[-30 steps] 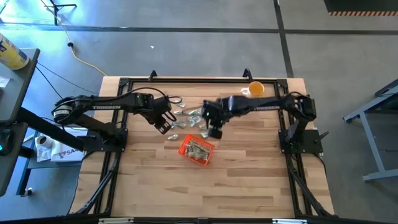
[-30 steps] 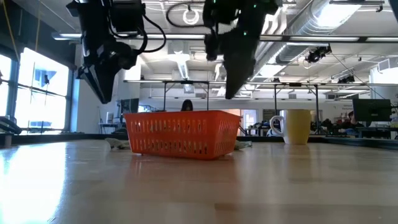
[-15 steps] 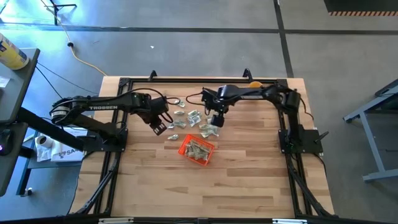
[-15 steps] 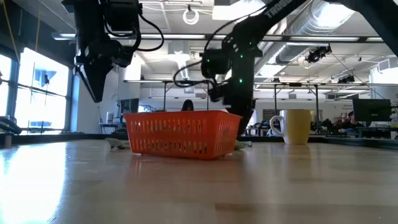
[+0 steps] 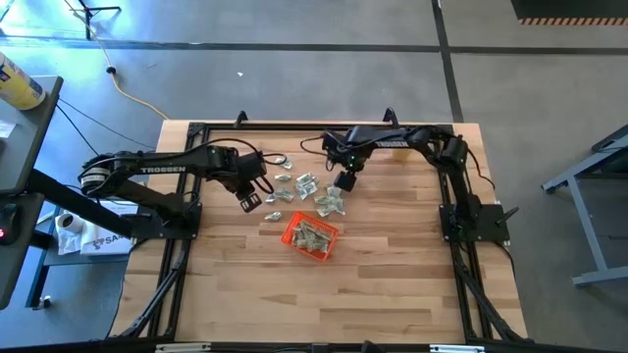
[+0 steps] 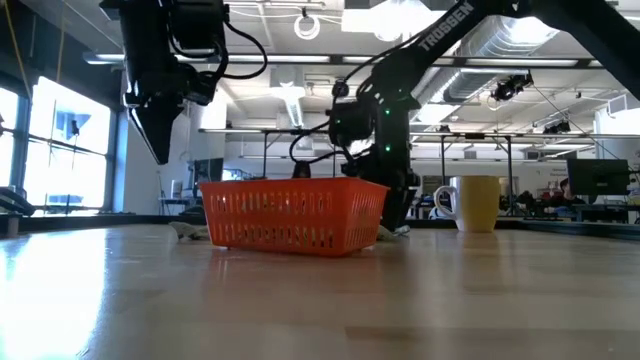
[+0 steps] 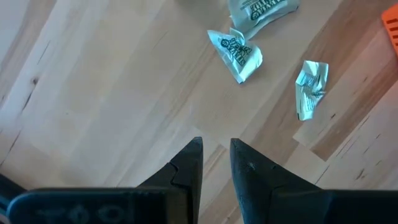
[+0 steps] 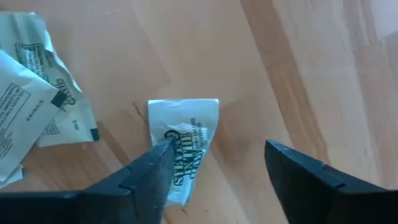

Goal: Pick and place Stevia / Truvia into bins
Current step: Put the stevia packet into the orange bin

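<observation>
Sachet (image 8: 184,148) between parted right jaws

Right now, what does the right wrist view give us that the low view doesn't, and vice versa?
Only the right wrist view: the right gripper open over a single white sachet lying flat on the wood, one finger over its edge, with more sachets beside it.

Only the low view: the orange bin seen side-on, the yellow cup, the left gripper raised above the table.

Both: the right arm down at the tabletop behind the bin.
</observation>
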